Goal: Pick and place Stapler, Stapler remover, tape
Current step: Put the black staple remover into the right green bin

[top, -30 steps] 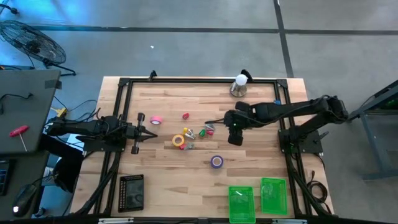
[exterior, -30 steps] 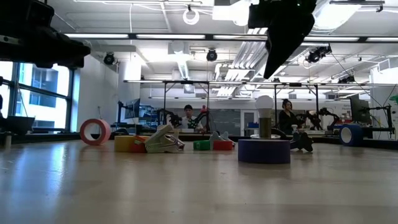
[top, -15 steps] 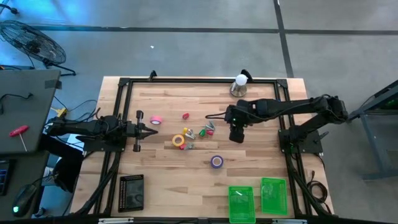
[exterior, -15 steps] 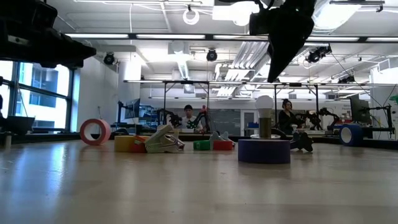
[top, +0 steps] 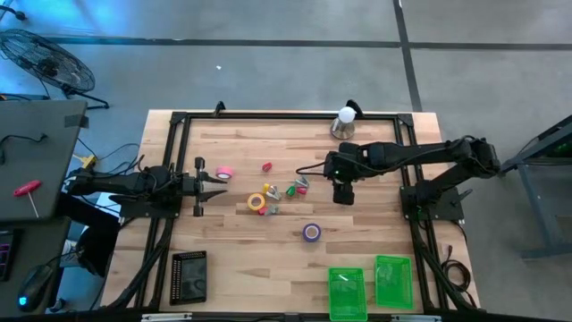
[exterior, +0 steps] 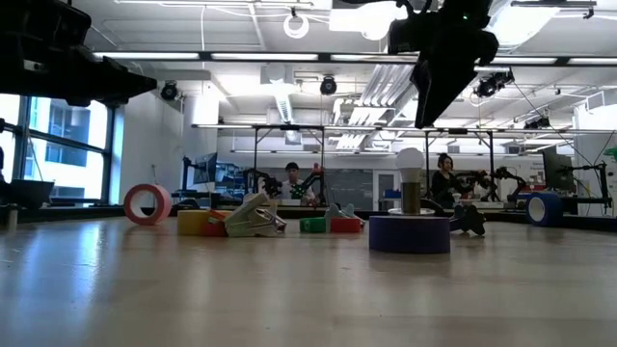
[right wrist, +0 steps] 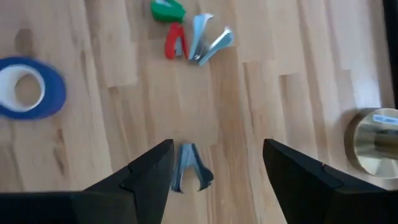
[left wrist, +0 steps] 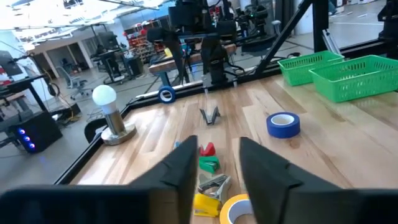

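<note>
High view – my right hand (top: 336, 175): reached over the middle of the surface (top: 250, 259), fingers spread, nothing between them.
High view – my left hand (top: 217, 185): raised at the left side, just below the pink tape (top: 224, 172), fingers parted, empty.
High view – yellow tape (top: 256, 201): in the centre cluster, beside small red, green and metal pieces.
High view – purple tape (top: 311, 233): alone, nearer the front edge; green baskets (top: 369, 284) at the front right.
Low view – pink tape (exterior: 147, 204): stands on its edge at left; yellow tape (exterior: 198, 222) and purple tape (exterior: 409, 233) lie flat.
Left wrist view – my fingers (left wrist: 180, 177): apart, the yellow tape (left wrist: 239, 211) just beyond them.
Right wrist view – staple remover (right wrist: 189, 167): lies on the wood between my spread fingers (right wrist: 152, 174), not touching either; a red stapler (right wrist: 174, 43) farther off; the purple tape (right wrist: 28, 88) to one side.
</note>
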